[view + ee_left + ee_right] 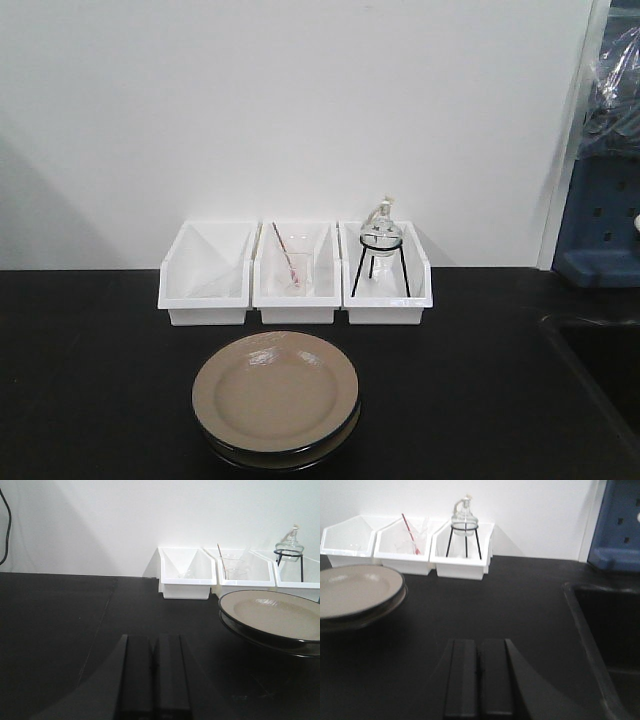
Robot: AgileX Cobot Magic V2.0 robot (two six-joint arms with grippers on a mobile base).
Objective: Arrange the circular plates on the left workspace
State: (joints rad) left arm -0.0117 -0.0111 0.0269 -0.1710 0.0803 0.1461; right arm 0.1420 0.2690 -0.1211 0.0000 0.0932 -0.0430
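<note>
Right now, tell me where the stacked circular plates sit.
In the front view the circular plates sit stacked at the counter's near edge, centred just in front of the middle white bin, well left of the sink.

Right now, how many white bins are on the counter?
3, side by side along the wall behind the stacked plates: the left bin, the middle bin holding a beaker, and the right bin holding a flask on a stand. None appear hidden.
</note>
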